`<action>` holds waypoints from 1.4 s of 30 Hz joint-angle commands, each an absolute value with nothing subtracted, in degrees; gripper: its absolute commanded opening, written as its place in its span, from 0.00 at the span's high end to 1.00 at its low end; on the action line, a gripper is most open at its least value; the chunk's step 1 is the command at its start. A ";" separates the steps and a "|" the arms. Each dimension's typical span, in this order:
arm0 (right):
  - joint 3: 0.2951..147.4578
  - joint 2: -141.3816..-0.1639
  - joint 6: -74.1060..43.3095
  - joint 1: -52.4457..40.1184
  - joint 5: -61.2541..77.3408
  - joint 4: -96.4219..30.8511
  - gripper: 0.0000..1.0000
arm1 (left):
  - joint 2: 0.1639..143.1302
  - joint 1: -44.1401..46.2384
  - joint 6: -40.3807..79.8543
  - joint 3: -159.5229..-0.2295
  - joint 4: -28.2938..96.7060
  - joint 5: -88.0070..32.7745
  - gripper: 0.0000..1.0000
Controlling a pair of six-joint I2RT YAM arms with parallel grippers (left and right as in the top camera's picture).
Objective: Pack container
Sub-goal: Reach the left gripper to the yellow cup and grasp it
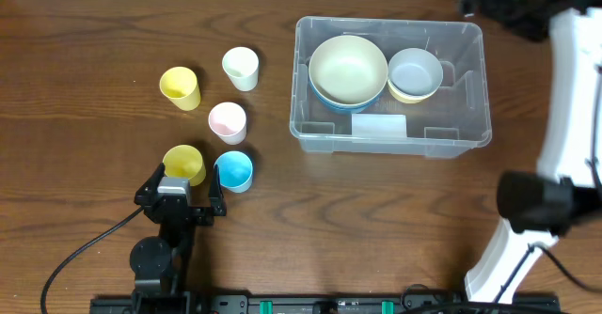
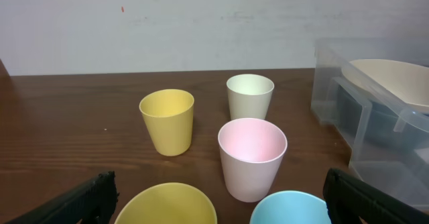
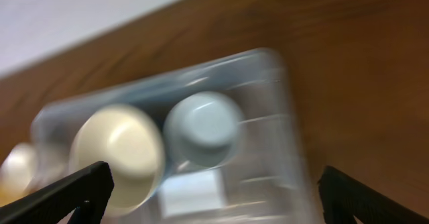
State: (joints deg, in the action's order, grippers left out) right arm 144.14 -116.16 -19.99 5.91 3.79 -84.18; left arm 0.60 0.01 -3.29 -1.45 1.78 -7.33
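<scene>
Dark wood tabletop, pale wall behind. Left fingers are spread wide near the front edge, with a yellow cup just ahead between them and a blue cup beside it. Three more cups stand beyond. The container sits well right of them, bare tabletop between and in front. It is a clear bin with rounded corners and a white label, holding a cream bowl and a grey bowl. Right fingers are apart by its far right corner; that wrist view is blurred.

place: robot lab or test cell | signs: bare wooden bench, plain white wall, robot arm on black mounting rail, cable trailing over bench
</scene>
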 commanded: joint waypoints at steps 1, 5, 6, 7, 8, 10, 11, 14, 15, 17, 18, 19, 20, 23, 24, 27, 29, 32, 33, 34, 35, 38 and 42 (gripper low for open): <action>144.38 -114.96 -29.30 10.00 -12.21 -86.24 0.01 | 0.27 -0.32 -4.05 -0.23 3.38 -7.94 0.02; 144.20 -115.55 -32.84 15.40 -12.23 -91.98 0.01 | 0.27 -0.32 -4.05 -0.23 3.40 -7.94 0.02; 144.05 -115.87 -33.63 16.58 -12.23 -92.86 0.01 | 0.27 -0.32 -4.05 -0.23 3.38 -7.97 0.02; 143.83 -116.16 -34.06 17.93 -11.88 -93.45 0.01 | 0.27 -0.32 -4.05 -0.23 3.38 -7.97 0.02; 143.57 -116.42 -34.04 19.05 -11.35 -93.76 0.01 | 0.27 -0.32 -4.05 -0.23 3.38 -7.97 0.02; 143.04 -116.88 -34.06 20.62 -10.26 -94.37 0.01 | 0.27 -0.32 -4.05 -0.23 3.38 -7.94 0.02; 142.76 -117.03 -34.04 21.19 -9.80 -94.76 0.01 | 0.27 -0.32 -4.05 -0.23 3.38 -7.97 0.02; 140.59 -117.25 -34.06 21.85 -9.76 -94.91 0.01 | 0.27 -0.32 -4.05 -0.23 3.38 -7.94 0.02; 139.48 -117.30 -34.30 21.85 -10.04 -94.35 0.01 | 0.27 -0.32 -4.05 -0.23 3.40 -7.94 0.02; 136.27 -117.32 -35.22 21.80 -10.07 -92.36 0.01 | 0.27 -0.32 -4.05 -0.23 3.38 -7.97 0.02; 134.04 -117.32 -35.66 21.80 -9.98 -91.26 0.01 | 0.27 -0.32 -4.05 -0.23 3.40 -7.97 0.02; 132.07 -117.32 -36.07 21.78 -9.98 -90.54 0.01 | 0.27 -0.32 -4.05 -0.23 3.38 -7.97 0.02; 130.15 -117.32 -36.49 21.74 -9.96 -89.97 0.01 | 0.27 -0.32 -4.08 -0.23 3.38 -7.94 0.02; 124.95 -117.32 -36.84 21.74 -9.61 -87.90 0.01 | 0.27 -0.32 -4.05 -0.23 3.38 -7.97 0.02; 123.52 -117.32 -36.84 21.74 -9.61 -87.29 0.01 | 0.27 -0.32 -4.05 -0.23 3.38 -7.94 0.02; 119.98 -117.32 -36.82 21.76 -9.65 -86.08 0.01 | 0.27 -0.32 -4.05 -0.23 3.36 -7.94 0.02; 118.39 -117.32 -36.82 21.80 -9.63 -85.89 0.01 | 0.27 -0.30 -3.81 -0.23 3.18 -8.01 0.02; 117.16 -117.32 -36.82 21.78 -9.61 -85.91 0.01 | 0.27 -0.32 1.10 -0.25 1.78 -8.75 0.02; 117.05 -117.32 -36.82 21.78 -9.61 -85.89 0.01 | 0.27 -0.32 3.55 -0.25 0.45 -9.91 0.02; 117.03 -117.32 -36.82 21.78 -9.63 -85.89 0.01 | 0.27 -0.32 4.95 -0.25 -1.39 -11.70 0.02; 117.03 -117.32 -36.82 21.76 -9.63 -85.89 0.01 | 0.27 -0.32 5.21 -0.27 -3.11 -13.34 0.02; 117.03 -117.32 -36.82 21.74 -9.61 -85.89 0.01 | 0.27 -0.32 5.17 -0.36 -9.47 -17.67 0.02; 117.03 -117.32 -36.82 21.74 -9.63 -85.89 0.01 | 0.38 -0.32 4.99 -2.74 -12.49 -18.87 0.02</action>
